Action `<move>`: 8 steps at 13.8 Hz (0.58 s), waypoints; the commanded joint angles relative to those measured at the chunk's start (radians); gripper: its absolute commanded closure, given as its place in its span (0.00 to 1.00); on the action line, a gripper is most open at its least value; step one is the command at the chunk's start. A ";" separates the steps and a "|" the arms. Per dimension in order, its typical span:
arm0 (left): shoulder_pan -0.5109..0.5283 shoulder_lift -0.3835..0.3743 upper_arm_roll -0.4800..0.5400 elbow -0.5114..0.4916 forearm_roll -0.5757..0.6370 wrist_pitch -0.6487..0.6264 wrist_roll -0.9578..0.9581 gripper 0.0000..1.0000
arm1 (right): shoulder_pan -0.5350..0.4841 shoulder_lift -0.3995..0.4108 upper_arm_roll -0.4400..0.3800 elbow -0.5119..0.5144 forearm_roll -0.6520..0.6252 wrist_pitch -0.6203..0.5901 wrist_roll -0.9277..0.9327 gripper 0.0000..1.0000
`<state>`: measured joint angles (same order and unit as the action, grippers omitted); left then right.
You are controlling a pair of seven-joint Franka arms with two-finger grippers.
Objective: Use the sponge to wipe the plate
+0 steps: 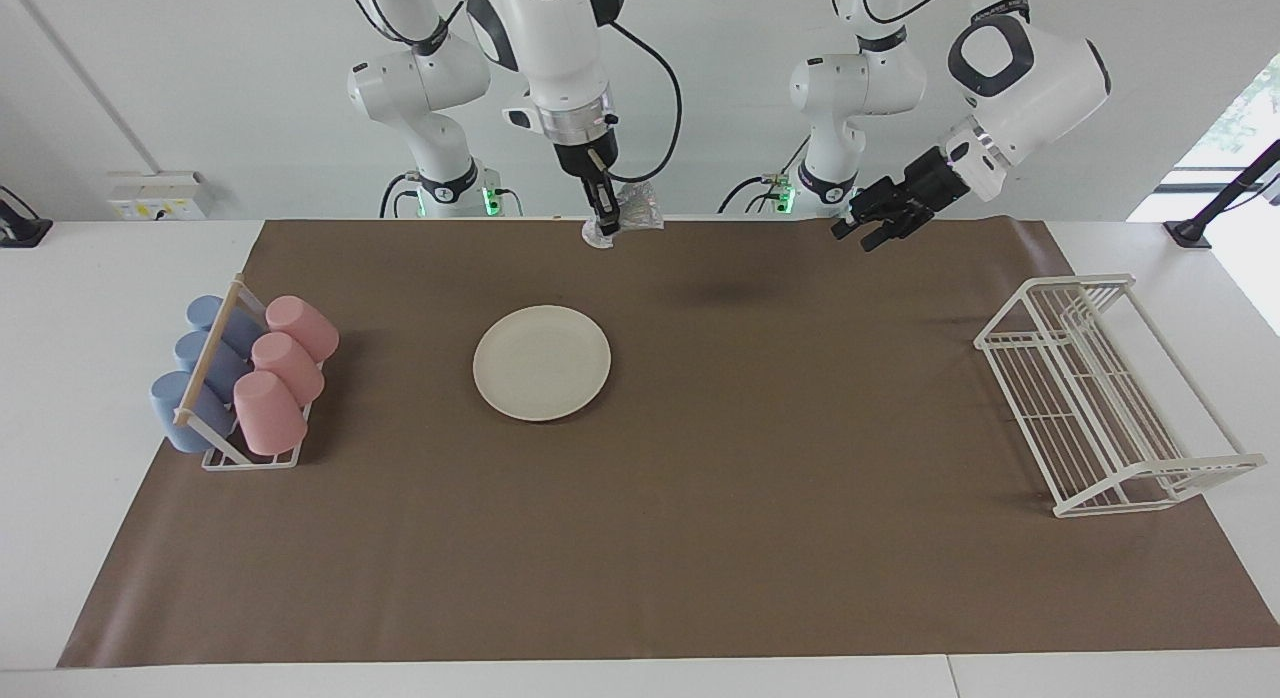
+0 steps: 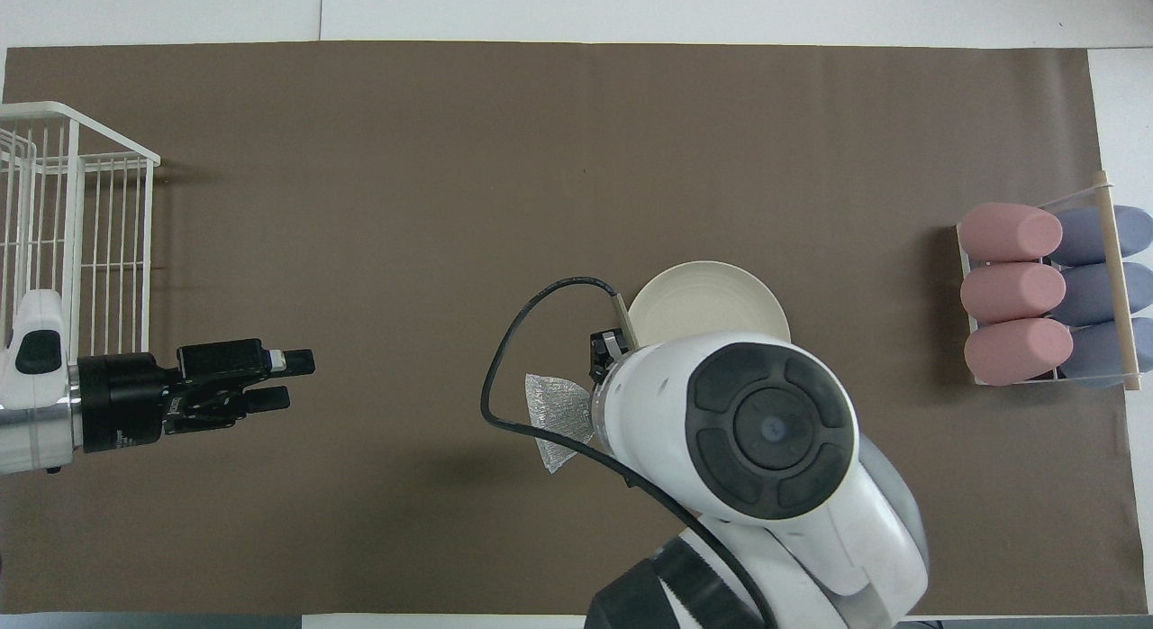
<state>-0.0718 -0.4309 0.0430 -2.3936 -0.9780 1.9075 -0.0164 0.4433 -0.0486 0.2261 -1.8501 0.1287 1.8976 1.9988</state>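
the right gripper [image 1: 606, 221] hangs clenched on the sponge [image 1: 630, 210], near the robots' edge of the mat. the plate [image 1: 542, 362] lies farther out. bring the grippers together, pass the sponge to the left one. the left gripper [image 1: 868, 228] moves in, fingers parted.

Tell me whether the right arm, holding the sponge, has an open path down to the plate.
Probably yes. The right end effector holds the sponge above the mat's robot-side edge, and the plate lies bare just farther out, nothing between them. The left end effector is moving in toward the right one.
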 commanded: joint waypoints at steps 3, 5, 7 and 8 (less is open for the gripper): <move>-0.074 0.012 -0.003 0.007 -0.223 -0.007 0.032 0.00 | 0.064 0.141 0.002 0.183 -0.098 -0.032 0.156 1.00; -0.114 0.012 -0.005 -0.002 -0.290 0.005 0.052 0.00 | 0.063 0.141 0.001 0.178 -0.100 -0.037 0.156 1.00; -0.204 0.018 -0.005 -0.005 -0.340 0.095 0.079 0.00 | 0.064 0.141 0.002 0.180 -0.098 -0.035 0.156 1.00; -0.271 0.035 -0.005 -0.007 -0.358 0.164 0.079 0.00 | 0.064 0.141 0.002 0.178 -0.098 -0.035 0.156 1.00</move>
<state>-0.2346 -0.4235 0.0283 -2.3959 -1.2868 1.9669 0.0327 0.5108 0.0833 0.2221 -1.6971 0.0528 1.8854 2.1349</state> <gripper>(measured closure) 0.000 0.894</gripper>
